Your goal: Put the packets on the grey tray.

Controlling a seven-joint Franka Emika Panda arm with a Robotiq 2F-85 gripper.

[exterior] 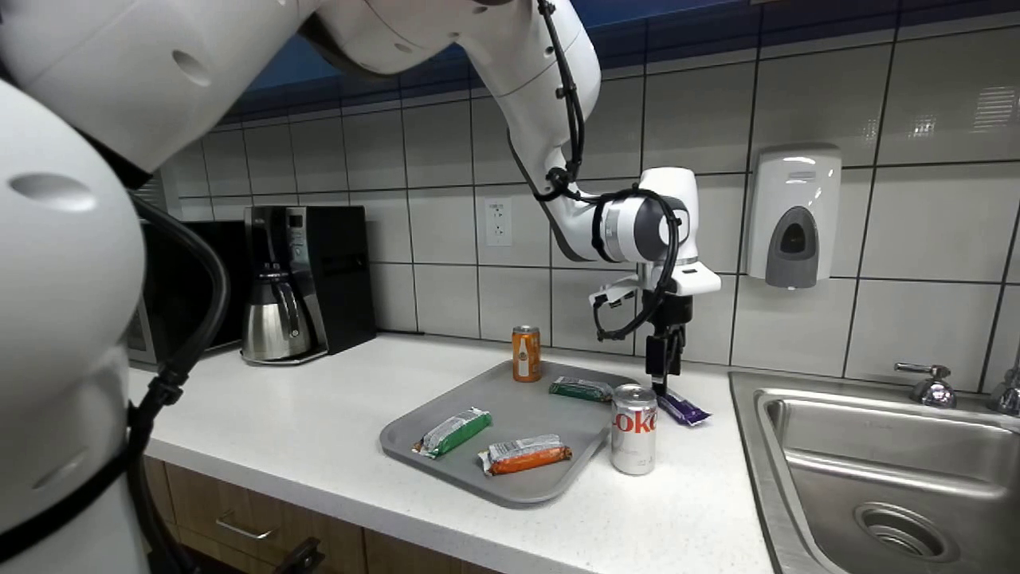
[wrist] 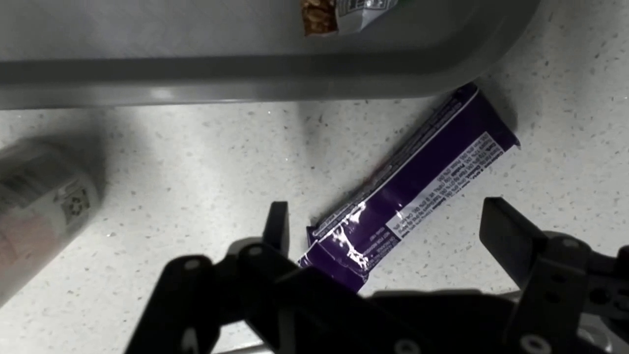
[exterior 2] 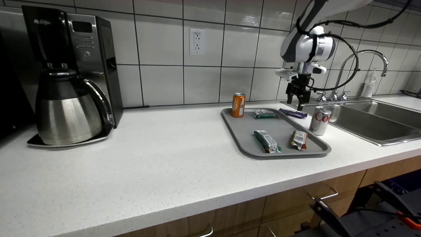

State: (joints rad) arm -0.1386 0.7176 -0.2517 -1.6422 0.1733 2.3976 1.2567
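Note:
The grey tray [exterior: 522, 410] lies on the counter, in both exterior views. A green packet [exterior: 454, 432], an orange packet [exterior: 527, 457] and a bluish-green and white packet [exterior: 580, 389] lie apart on it. A purple packet [wrist: 417, 182] lies on the counter beside the tray, slanted, its far end close against the tray's rounded corner; it also shows in an exterior view [exterior 2: 293, 114]. My gripper [wrist: 385, 221] is open and empty just over the purple packet, its fingers on either side of the near half. The packet's near end is partly hidden by the gripper.
A red-and-white can [exterior: 634, 430] stands on the counter by the tray's edge, near the gripper. A small orange can [exterior: 526, 354] stands on the tray's back corner. The steel sink [exterior: 745, 446] is on the other side of the purple packet from the tray. The tiled wall is close behind the gripper.

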